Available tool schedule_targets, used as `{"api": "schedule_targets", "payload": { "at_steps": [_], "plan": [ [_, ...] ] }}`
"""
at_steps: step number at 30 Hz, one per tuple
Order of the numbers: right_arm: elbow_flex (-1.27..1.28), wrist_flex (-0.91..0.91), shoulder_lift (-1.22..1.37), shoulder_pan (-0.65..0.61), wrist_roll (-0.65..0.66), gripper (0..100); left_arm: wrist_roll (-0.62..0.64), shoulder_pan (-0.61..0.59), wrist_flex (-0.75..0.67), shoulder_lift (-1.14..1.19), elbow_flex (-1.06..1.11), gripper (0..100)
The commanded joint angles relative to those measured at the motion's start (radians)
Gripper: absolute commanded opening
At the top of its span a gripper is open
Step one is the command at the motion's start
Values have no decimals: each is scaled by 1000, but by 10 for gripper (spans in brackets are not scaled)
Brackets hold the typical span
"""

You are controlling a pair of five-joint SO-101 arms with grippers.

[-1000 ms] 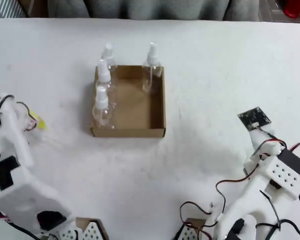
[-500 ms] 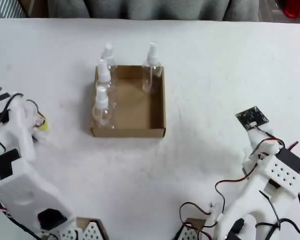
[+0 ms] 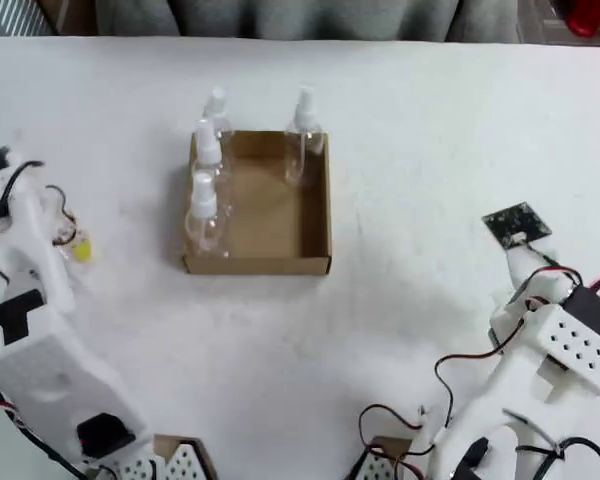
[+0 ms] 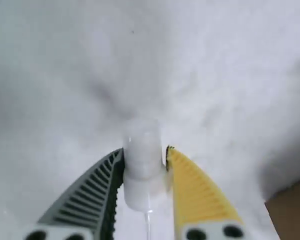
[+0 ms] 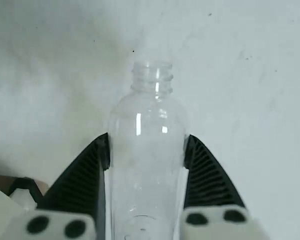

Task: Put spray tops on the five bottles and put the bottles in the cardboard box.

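Observation:
The cardboard box (image 3: 315,225) sits mid-table with several capped clear bottles upright inside: three along its left wall (image 3: 202,212) and one at the far right corner (image 3: 303,135). My left gripper (image 4: 144,150) is shut on a white spray top (image 4: 141,170), held just above the white tabletop. In the high view its yellow fingertip (image 3: 78,248) shows left of the box. My right gripper (image 5: 146,141) is shut on an uncapped clear bottle (image 5: 147,135), whose open threaded neck points away over the table. The right arm (image 3: 545,340) stands at the near right.
White cloth covers the table (image 3: 430,120). Red and black wires (image 3: 465,365) trail from the right arm near the front edge. Open tabletop lies between the box and both arms.
The left arm has swung a little toward the table's far side, its yellow fingertip staying left of the box. The right arm has shifted slightly to the right. The box and its bottles are unmoved.

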Motion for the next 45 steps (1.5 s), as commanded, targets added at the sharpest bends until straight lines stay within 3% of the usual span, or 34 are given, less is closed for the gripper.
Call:
{"api": "schedule_targets", "payload": {
  "at_steps": [1,10,17,23,27,31,35,39,45],
  "plan": [
    [-66,35,-77,-30,-64,16,-32,68,68,-41,-84,20],
    [94,97,-484,-177,-210,15,-32,171,-12,-466,204,20],
    [89,71,-573,-363,-377,17,-32,206,-169,-779,419,20],
    [101,-200,-584,-601,-396,17,-32,206,-204,-1012,473,20],
    [101,-361,-607,-682,-405,16,-44,206,-204,-1133,473,20],
    [101,-429,-673,-819,-667,16,-132,206,-203,-1225,474,20],
    [127,-495,-757,-932,-921,15,-137,202,-203,-1294,474,20],
    [255,-619,-868,-1052,-947,15,-137,203,-206,-1357,463,20],
    [562,-825,-1112,-1228,-954,15,-132,205,-319,-1449,463,20]
  ]
}}
